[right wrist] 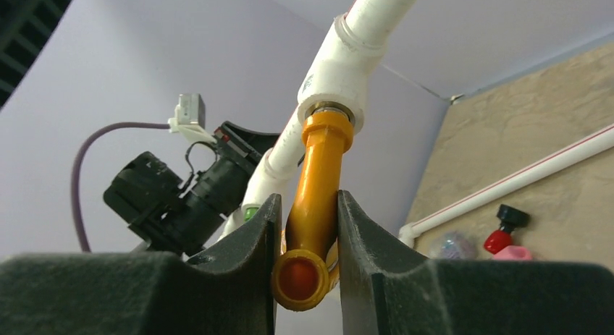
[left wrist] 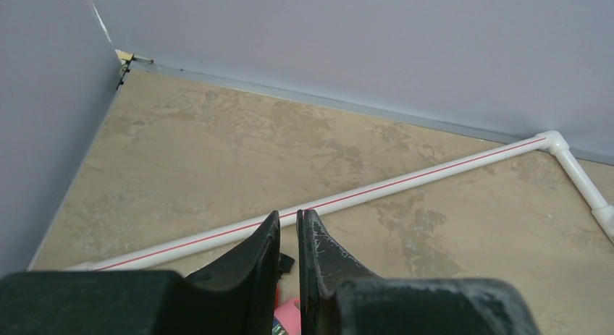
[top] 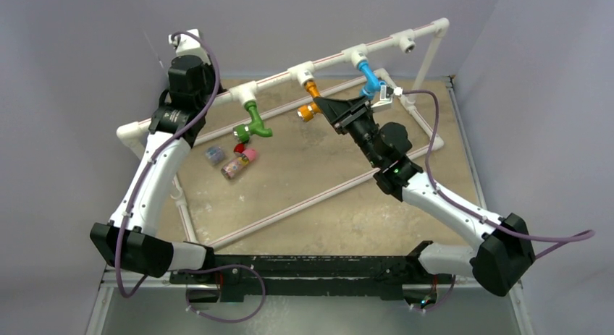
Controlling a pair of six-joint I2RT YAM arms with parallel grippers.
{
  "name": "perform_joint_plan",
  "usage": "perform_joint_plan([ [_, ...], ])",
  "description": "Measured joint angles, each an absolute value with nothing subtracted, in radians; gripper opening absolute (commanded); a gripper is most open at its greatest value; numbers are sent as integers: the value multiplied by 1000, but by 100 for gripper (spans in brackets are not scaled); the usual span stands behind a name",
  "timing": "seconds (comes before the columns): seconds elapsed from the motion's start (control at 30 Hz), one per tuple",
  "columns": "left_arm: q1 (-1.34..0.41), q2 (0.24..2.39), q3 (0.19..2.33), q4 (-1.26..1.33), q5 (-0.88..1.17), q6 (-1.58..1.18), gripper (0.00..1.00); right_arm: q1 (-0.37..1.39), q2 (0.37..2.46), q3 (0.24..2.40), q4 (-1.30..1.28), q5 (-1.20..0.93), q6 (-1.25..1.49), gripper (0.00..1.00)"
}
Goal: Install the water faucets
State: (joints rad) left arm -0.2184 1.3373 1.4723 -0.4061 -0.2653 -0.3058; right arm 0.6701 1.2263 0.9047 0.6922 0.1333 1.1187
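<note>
The right gripper is clamped on the orange faucet, which runs up between its fingers into a white pipe tee just above. The left gripper is almost closed, only a thin slit showing, gripping nothing; a white pipe lies just beyond its tips.

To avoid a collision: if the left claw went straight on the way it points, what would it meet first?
The left claw would probably meet the white pipe lying on the table; depth is unclear.
</note>
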Motion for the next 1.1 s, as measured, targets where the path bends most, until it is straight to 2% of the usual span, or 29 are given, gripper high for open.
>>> perform_joint_plan([
  [0.3,-219,1319,1487,-408,-269,-341,18,625,1240,848,809,34,1275,0],
  [0.4,-229,1266,1486,-368,-279,-341,20,617,1249,848,822,25,1295,16],
  [0.6,-254,1148,1475,-209,-339,-327,21,610,1248,849,820,4,1309,60],
  [0.7,-253,1135,1475,-136,-360,-322,21,588,1247,856,782,1,1293,76],
  [0.87,-253,1132,1473,-125,-294,-331,21,534,1223,888,684,-13,1180,86],
  [1.1,-254,1061,1473,-251,-106,-384,21,492,1111,911,526,-64,916,87],
])
